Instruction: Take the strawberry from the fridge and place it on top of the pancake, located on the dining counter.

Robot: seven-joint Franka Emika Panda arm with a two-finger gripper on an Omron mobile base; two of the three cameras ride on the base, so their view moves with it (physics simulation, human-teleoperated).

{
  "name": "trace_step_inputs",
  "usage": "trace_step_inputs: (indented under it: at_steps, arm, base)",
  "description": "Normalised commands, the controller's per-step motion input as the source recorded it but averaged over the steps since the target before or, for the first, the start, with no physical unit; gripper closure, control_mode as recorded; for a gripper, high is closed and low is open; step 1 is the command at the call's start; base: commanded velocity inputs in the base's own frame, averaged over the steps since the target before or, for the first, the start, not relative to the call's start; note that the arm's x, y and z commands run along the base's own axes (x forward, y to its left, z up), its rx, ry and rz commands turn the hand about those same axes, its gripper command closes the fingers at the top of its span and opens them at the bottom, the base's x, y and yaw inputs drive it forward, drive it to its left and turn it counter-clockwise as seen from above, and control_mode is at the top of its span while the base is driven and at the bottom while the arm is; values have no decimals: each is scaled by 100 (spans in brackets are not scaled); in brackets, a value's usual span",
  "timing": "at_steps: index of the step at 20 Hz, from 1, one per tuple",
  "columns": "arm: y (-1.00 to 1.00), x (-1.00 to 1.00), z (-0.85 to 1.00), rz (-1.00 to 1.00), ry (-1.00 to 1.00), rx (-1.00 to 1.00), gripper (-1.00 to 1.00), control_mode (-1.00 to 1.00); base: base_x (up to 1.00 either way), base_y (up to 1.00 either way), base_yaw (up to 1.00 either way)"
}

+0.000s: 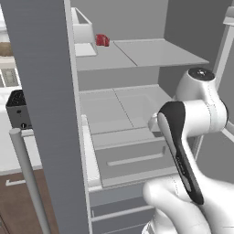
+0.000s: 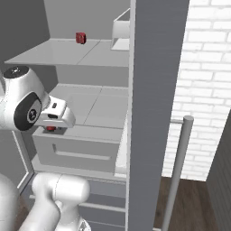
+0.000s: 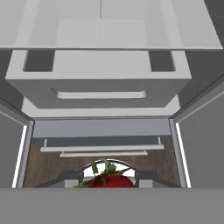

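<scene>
Strawberry [image 3: 107,178] first: you have it pinched in the gripper [image 3: 106,180], the red body and its green leaves sitting between the two dark fingertips at the near edge of the hand view, so the jaws are closed on the berry rather than fully shut. In the right base view a speck of the same red [image 2: 51,128] shows under the white hand, in front of the upper drawer [image 2: 76,151] of the fridge [image 2: 155,90], which tells you the berry is off the shelves and hanging in the open doorway. The hand looks steeply down at the fridge's front edge, with the pale lower shelf [image 3: 100,30] far ahead and the drawer front below it; holding the wrist like this keeps the fruit clear of the shelf edges on either side. On the top shelf [image 1: 151,52], far back and to the left, sits a blockier red lump [image 1: 102,40] beside a white bin [image 1: 82,29]; leave it alone, it is not your fruit. The open doors stand close on both sides, the left one [image 1: 45,114] with its long handle [image 1: 27,178], so I judge your next move needs a straight pull back out of the opening before you turn toward the pancake.
</scene>
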Motion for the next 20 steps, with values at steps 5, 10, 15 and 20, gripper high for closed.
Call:
trace_step_inputs:
  at_steps: [5,10,15,20]
  arm:
    - [-5,-57,-50,0,0,0,100,-100]
    - [-3,-14,-27,0,0,0,100,-100]
    - [-9,0,-14,0,0,0,100,-100]
    - [-3,0,0,0,0,0,100,-100]
  base:
    - [0,0,0]
    - [0,0,0]
    - [0,0,0]
    - [0,0,0]
